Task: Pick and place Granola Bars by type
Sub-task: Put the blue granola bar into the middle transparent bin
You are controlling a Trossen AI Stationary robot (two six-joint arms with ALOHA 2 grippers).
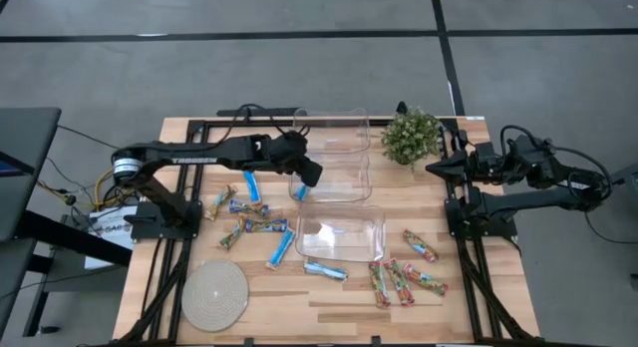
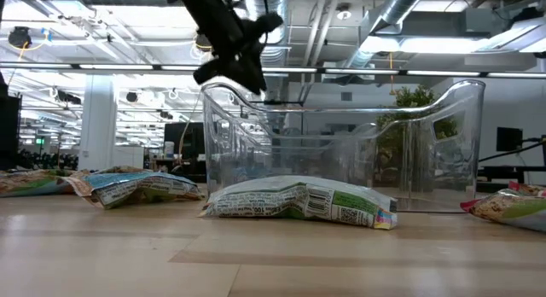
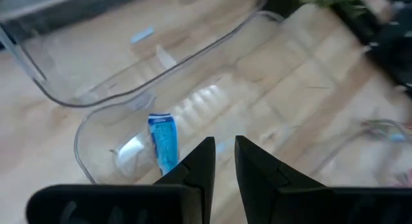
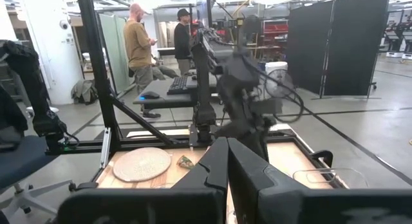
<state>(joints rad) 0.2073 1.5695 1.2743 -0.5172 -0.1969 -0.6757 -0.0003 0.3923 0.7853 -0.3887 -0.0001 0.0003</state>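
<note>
My left gripper (image 1: 311,173) hangs over the left end of the middle clear bin (image 1: 351,192), its fingers (image 3: 201,161) a narrow gap apart with nothing between them. One bright blue granola bar (image 3: 163,141) lies on that bin's floor, just below the gripper (image 3: 224,153). More blue bars (image 1: 280,249), tan-brown bars (image 1: 249,207) and red-green-orange bars (image 1: 399,280) lie loose on the table around the near bin (image 1: 371,219). My right gripper (image 1: 434,168) waits shut at the table's right edge.
A third clear bin (image 1: 331,120) stands at the back, next to a small potted plant (image 1: 411,135). A round woven mat (image 1: 214,292) lies at the front left. In the low view a wrapped bar (image 2: 299,201) lies before a bin (image 2: 444,135). Two people (image 4: 137,40) stand beyond the table.
</note>
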